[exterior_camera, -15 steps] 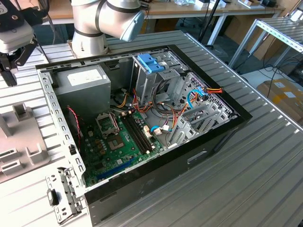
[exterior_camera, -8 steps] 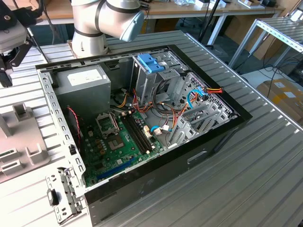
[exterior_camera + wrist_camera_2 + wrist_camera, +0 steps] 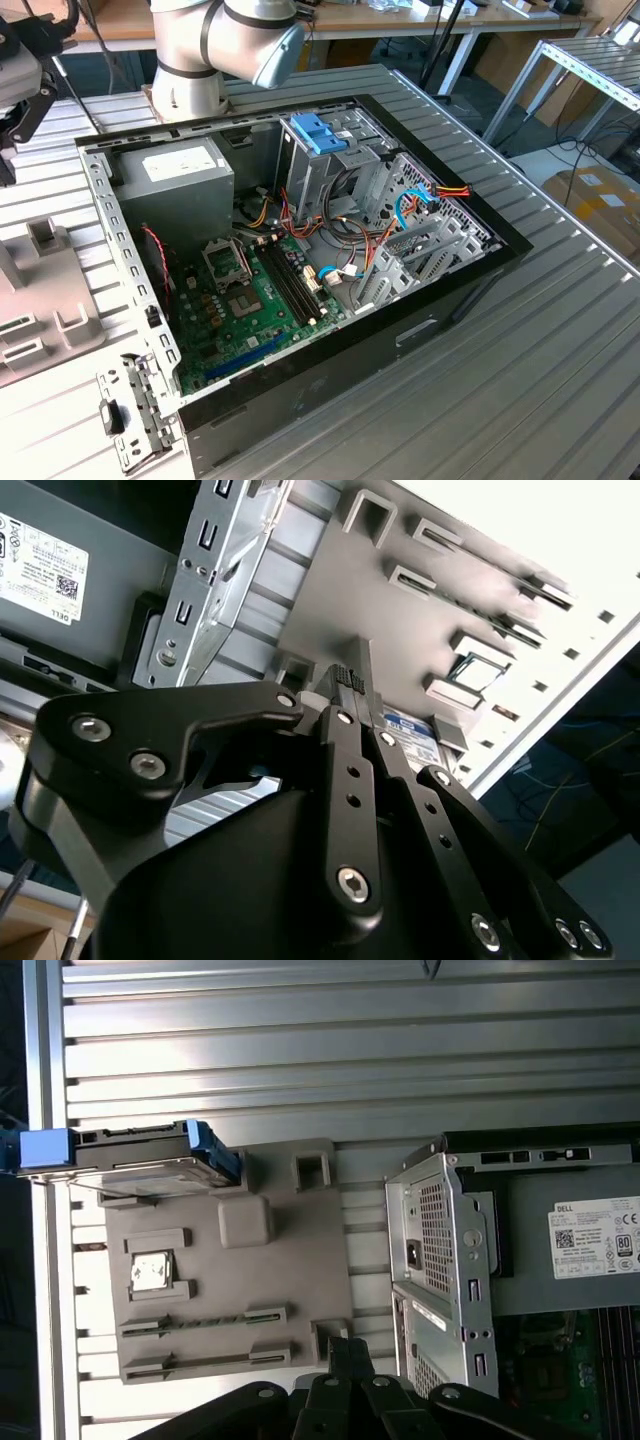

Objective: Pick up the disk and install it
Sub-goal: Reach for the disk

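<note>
Disk (image 3: 130,1160) at end of fixture tray (image 3: 230,1280), tray nxt to PC case (image 3: 440,310), on the exterior view's left

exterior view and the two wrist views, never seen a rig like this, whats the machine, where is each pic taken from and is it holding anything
The machine is a single robot arm standing on a ribbed metal table. The exterior view comes from a camera off the arm. It looks down on an open computer case lying on that table.

Both wrist views come from cameras riding on the arm, so the black tool pokes into each picture. Its fingers look closed, with nothing between them.

In the first wrist view, a grey holder plate lies beside the case. At the plate's edge sits the disk, a silver drive in blue plastic rails. So nothing is held, and the disk has not been picked up yet.
</note>
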`<state>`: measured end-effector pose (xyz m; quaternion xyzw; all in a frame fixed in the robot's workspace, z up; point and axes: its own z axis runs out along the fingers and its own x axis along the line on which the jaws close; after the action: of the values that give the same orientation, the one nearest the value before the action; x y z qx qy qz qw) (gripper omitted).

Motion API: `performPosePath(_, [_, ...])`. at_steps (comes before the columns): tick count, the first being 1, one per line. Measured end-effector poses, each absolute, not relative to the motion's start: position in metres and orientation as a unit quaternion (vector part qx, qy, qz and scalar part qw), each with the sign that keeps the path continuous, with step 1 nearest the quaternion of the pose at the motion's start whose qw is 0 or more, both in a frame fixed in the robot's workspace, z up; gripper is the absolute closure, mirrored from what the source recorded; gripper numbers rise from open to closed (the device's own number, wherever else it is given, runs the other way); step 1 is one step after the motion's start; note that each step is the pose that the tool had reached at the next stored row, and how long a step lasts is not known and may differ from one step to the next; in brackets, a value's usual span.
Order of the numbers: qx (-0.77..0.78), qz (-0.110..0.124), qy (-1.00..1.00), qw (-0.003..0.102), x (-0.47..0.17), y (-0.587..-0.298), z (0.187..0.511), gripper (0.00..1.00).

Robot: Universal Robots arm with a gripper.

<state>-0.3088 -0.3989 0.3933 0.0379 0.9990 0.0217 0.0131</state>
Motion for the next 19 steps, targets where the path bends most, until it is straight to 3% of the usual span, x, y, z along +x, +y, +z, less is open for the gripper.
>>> performPosePath(19, [0.038, 0.022, 0.999, 0.013, -0.328, -0.399, 0.393, 0.89])
